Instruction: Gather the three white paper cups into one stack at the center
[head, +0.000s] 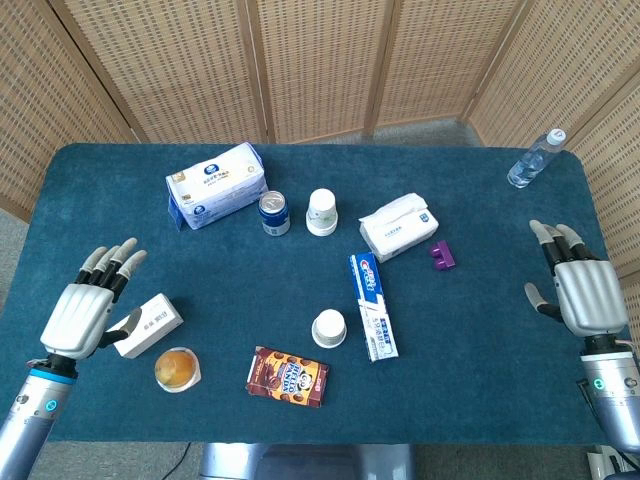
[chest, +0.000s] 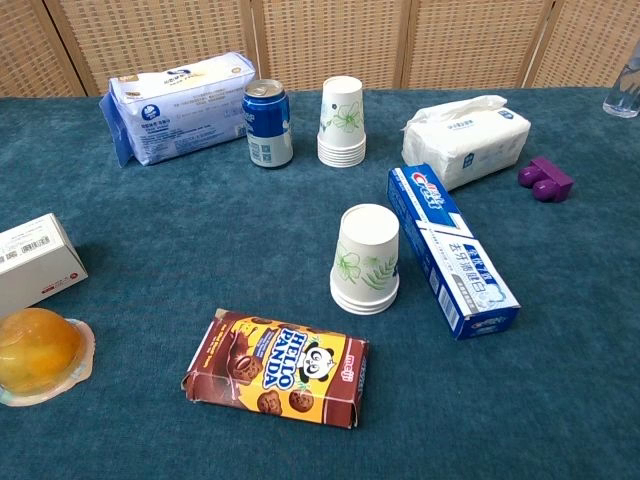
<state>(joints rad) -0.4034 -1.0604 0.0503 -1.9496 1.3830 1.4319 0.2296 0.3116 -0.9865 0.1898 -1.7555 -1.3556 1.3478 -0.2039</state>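
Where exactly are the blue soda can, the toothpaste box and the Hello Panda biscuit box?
blue soda can (chest: 268, 128): chest view, its side label.
toothpaste box (chest: 452, 250): chest view, middle of top face.
Hello Panda biscuit box (chest: 277, 367): chest view, printed front.

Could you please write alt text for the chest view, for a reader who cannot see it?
Two upside-down stacks of white paper cups stand apart on a blue table: the near stack beside a toothpaste box, the far stack beside a blue can. No hand shows.

The worktop (chest: 200, 240) is deep teal. White paper cups (chest: 365, 258) carry green leaf prints. Beside them lies a blue-and-white toothpaste box (chest: 452, 250) with red lettering; nearer the camera, a brown biscuit packet (chest: 277, 368) shows a panda. A purple block (chest: 545, 178) sits beyond the box.
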